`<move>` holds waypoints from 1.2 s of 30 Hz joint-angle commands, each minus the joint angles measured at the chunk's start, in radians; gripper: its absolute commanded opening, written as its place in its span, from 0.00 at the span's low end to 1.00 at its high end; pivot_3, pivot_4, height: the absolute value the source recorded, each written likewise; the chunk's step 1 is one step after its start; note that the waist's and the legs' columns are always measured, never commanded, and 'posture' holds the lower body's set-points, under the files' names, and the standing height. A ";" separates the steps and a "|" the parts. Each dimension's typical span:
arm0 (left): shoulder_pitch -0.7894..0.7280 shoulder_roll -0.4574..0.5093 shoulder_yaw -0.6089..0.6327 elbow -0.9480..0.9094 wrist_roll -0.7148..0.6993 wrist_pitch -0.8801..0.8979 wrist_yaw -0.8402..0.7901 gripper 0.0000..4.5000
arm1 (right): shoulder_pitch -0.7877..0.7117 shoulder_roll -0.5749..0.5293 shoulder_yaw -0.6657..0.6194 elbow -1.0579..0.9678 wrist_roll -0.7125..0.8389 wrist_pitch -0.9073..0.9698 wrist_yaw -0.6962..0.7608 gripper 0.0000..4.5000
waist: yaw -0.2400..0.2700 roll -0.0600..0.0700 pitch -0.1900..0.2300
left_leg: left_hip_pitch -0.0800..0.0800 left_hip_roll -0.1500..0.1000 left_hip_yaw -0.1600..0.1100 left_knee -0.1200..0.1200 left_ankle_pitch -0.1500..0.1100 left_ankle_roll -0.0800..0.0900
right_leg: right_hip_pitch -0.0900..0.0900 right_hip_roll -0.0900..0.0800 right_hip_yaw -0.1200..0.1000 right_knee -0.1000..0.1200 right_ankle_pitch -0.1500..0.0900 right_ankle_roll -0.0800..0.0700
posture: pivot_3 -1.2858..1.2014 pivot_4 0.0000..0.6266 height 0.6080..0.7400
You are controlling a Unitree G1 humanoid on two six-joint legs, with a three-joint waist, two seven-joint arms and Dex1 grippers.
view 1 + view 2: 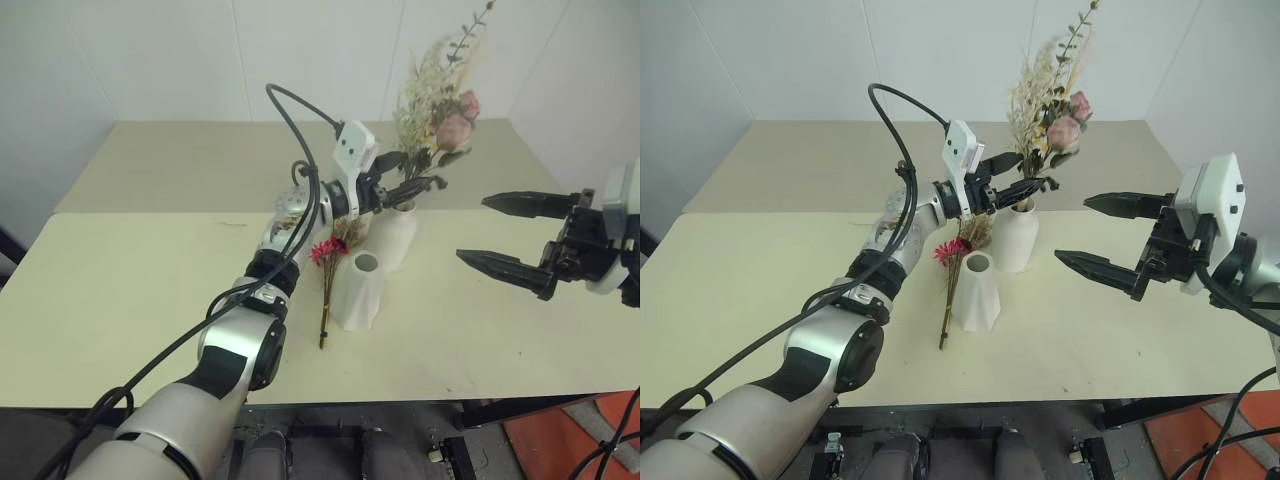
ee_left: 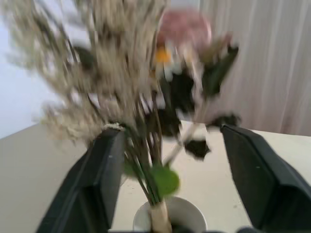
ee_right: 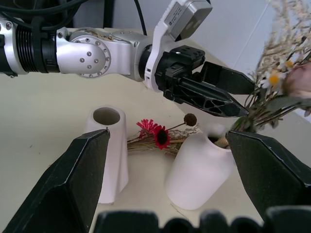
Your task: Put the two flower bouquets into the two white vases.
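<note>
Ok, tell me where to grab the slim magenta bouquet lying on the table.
Probably grip the slim bouquet mid-stem, coming from above. It lies flat beside the short vase, its head tucked toward the tall vase, so only the lower stem lies free.

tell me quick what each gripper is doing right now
Left gripper: open, fingers either side of the bushy bouquet's stems, which stand in the taller white vase.
Right gripper: open, holding nothing.

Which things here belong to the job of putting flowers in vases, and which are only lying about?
Job: bushy bouquet, standing in the tall vase; slim bouquet, lying on the table; short vase, empty.
Lying about: nothing else on the table.
</note>
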 commanded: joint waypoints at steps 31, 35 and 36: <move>0.174 0.286 -0.479 -0.582 0.202 1.147 0.212 0.99 | -0.030 -0.038 -0.048 0.083 0.029 0.008 0.048 1.00 | 0.001 0.002 -0.001 | 0.002 0.000 -0.001 0.001 0.000 0.000 | 0.002 0.000 0.000 0.001 0.000 0.000 | 0.52 0.24 1.00; 0.168 0.265 -0.498 -0.539 0.220 1.127 0.233 0.99 | 0.005 -0.053 -0.085 0.075 0.032 0.025 0.050 1.00 | 0.001 0.003 -0.002 | 0.005 0.000 0.000 0.001 0.000 0.000 | 0.005 0.001 0.000 0.001 -0.001 0.001 | 0.52 0.24 1.00; 0.168 0.264 -0.502 -0.535 0.224 1.119 0.234 0.99 | 0.014 -0.055 -0.094 0.072 0.034 0.029 0.049 1.00 | 0.001 0.003 -0.002 | 0.005 0.000 0.000 0.001 0.000 0.000 | 0.004 0.001 0.000 0.001 -0.001 0.002 | 0.52 0.24 1.00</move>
